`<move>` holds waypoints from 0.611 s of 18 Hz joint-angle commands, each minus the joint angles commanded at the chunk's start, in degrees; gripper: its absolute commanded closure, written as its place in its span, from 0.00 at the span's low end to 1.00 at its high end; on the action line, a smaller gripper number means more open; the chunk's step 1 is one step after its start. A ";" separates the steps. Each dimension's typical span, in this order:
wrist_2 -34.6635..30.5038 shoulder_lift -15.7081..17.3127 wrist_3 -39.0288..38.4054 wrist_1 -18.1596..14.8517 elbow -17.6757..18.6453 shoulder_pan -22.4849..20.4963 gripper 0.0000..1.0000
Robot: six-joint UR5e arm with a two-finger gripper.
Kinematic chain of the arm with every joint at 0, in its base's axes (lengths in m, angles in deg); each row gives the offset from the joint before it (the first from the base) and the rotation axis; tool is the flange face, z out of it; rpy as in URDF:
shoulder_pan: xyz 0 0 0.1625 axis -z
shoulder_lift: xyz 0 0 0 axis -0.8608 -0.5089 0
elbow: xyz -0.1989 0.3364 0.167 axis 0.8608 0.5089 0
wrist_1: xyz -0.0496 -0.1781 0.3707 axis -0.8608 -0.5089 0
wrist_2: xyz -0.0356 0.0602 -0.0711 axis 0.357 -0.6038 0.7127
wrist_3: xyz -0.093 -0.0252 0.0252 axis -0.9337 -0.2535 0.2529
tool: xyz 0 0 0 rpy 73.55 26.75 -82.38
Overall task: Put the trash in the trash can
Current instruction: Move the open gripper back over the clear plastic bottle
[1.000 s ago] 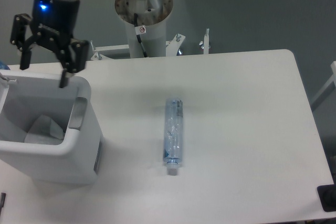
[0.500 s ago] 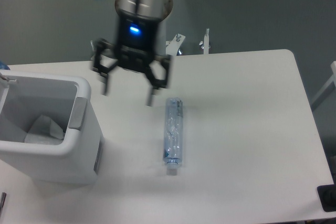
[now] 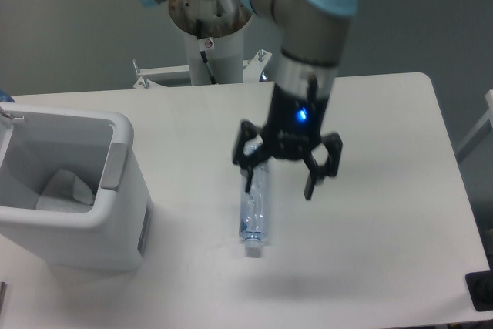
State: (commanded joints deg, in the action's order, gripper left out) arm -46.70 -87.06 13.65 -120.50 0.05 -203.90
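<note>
A clear crushed plastic bottle (image 3: 254,217) with a bluish tint and a white cap lies lengthwise on the white table, cap toward the front. My gripper (image 3: 278,185) hangs open over the bottle's far end and a little to its right, with nothing between the fingers. Its left finger (image 3: 247,182) overlaps the bottle's upper part. The white trash can (image 3: 115,221) stands at the left of the table. Inside it lies a crumpled pale paper wad (image 3: 62,189).
The arm's round base column (image 3: 209,25) rises behind the table's far edge. A dark object (image 3: 481,290) sits at the table's front right corner. Metal brackets (image 3: 146,76) stick up at the back edge.
The open gripper has swung from above the trash can rightward across the table and come forward, and it now hangs over the bottle. The bottle and the can have not moved.
</note>
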 joint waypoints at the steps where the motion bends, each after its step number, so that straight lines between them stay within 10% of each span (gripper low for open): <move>1: -1.23 -1.40 0.00 -1.05 -0.88 0.52 0.02; 6: -7.48 -7.91 0.00 -8.00 -6.51 2.54 0.02; 11: -8.63 -12.14 -0.61 -7.65 -6.86 6.33 0.01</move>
State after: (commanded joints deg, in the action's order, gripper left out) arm -55.33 -99.20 13.04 -128.15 -6.81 -197.58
